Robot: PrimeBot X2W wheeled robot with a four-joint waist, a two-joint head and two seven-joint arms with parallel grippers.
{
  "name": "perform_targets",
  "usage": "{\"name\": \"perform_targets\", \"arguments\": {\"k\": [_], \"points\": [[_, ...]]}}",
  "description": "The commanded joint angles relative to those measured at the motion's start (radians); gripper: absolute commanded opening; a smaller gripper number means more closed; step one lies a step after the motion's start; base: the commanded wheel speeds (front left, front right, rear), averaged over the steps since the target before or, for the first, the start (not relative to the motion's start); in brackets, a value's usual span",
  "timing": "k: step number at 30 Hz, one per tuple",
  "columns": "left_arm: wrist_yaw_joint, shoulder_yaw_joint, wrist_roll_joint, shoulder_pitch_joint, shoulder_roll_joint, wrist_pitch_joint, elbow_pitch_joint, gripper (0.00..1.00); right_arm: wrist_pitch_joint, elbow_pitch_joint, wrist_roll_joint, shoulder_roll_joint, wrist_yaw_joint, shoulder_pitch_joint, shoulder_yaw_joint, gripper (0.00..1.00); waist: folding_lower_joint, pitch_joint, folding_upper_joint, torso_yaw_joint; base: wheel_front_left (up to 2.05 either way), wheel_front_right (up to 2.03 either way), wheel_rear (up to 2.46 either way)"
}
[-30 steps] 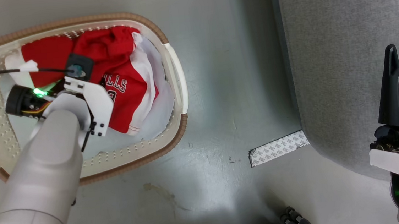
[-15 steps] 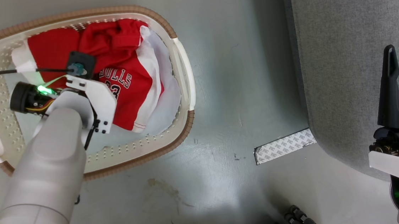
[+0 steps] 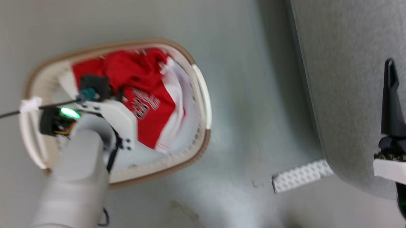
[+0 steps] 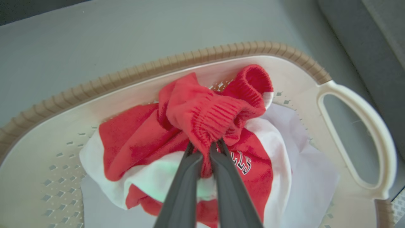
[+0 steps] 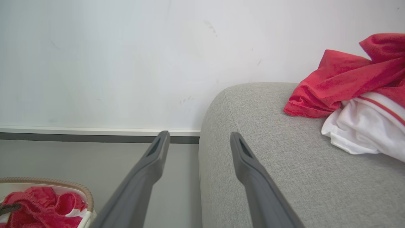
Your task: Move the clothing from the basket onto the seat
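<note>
The left gripper (image 4: 205, 145) is pinching its two long dark fingers together on a ribbed, gathered fold of the clothing (image 4: 208, 114). This is a bright red knit with white panels and small lettering, and it is lying bunched inside the basket (image 4: 240, 50). The basket is oval cream plastic with small perforations in its walls, a brown ridged rim and a looped white handle (image 4: 357, 139). A plain pale sheet (image 4: 313, 183) is lying under the red fabric on the handle side.

The basket is sitting on a smooth grey floor (image 3: 238, 60), apart from the seat (image 3: 351, 62), with a bare lane of floor running between them. The seat is a light grey, coarse-woven sofa with a rounded corner. A patterned strip of tape (image 3: 302, 175) is lying on the floor, reaching the sofa's edge.

The right gripper (image 5: 199, 136) is hanging over that corner with its fingers spread apart, holding nothing. Another red garment (image 5: 341, 79) with white trim is lying crumpled on the cushion, before a plain white wall (image 5: 110, 63).
</note>
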Motion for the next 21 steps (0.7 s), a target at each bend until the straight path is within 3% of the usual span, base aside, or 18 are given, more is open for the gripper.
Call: {"name": "perform_targets", "arguments": {"k": [1, 10, 21], "points": [[-0.009, 0.006, -0.029, 0.042, -0.015, -0.019, -0.006, 0.00, 0.001, 0.020, -0.014, 0.000, -0.003, 0.029, -0.010, 1.00, 0.0001, -0.133, 0.0000, 0.064, 0.00, 0.00, 0.00], [-0.031, 0.027, -0.087, 0.158, -0.042, -0.056, -0.080, 0.00, 0.001, 0.082, -0.039, 0.000, -0.003, 0.106, -0.026, 1.00, 0.0001, -0.348, 0.0000, 0.116, 0.00, 0.00, 0.00], [-0.025, 0.064, -0.158, 0.348, -0.024, -0.050, -0.329, 0.00, 0.001, 0.138, -0.064, 0.000, -0.003, 0.210, -0.027, 1.00, 0.0001, -0.577, 0.0000, 0.155, 0.00, 0.00, 0.00]]}}
